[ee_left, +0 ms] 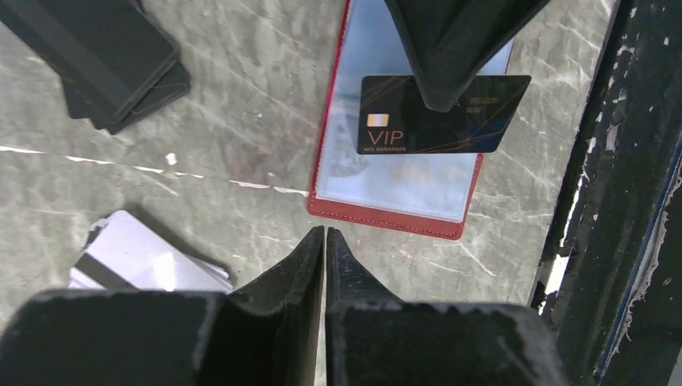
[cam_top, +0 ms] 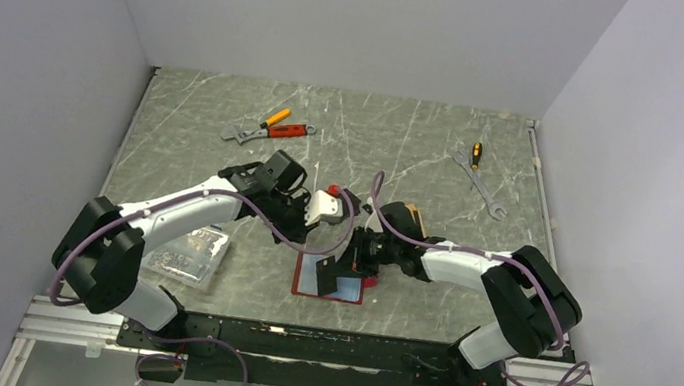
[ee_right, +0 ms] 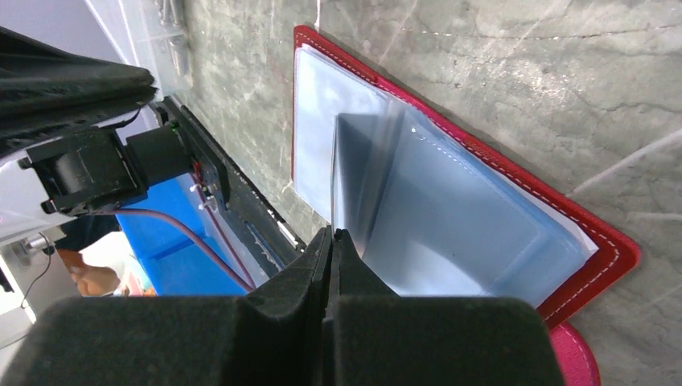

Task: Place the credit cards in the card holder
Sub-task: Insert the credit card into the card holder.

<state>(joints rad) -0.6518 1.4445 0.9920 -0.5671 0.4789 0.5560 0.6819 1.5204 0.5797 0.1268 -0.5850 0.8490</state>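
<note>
Item: holder (ee_left: 392, 215), red, open flat, bluish clear-sleeve lining up; on table (cam_top: 376, 137) near front edge, centre, btwn the two arms. Item: black card (ee_left: 402, 121), "VIP" + gold chip print, pinched at its top edge by R end effector (ee_right: 332, 235), jaws clamped tight on it; card hangs over holder's lining, long side across. R wrist view: card seen nearly edge-on w/ a clear sleeve leaf lifted beside it; in a pocket or not, cannot tell. Item: silver card (ee_left: 137, 259), white-silver w/ dark stripe, on table left of holder in L wrist view, apart from it, partly hidden behind L finger. L end effector (ee_left: 325, 232): narrow, fingertips all but touching, nothing seen btwn them; hovers just off holder's short red edge, pointing at it. Misc.: black flat stack (ee_left: 104, 56) on table, well apart from holder; clear plastic box (cam_top: 193, 253) by L arm base; orange-handled tools (cam_top: 271, 128) far-left of table; wrench (cam_top: 482, 185) w/ yellow-handled tool (cam_top: 475, 153) far-right.
</note>
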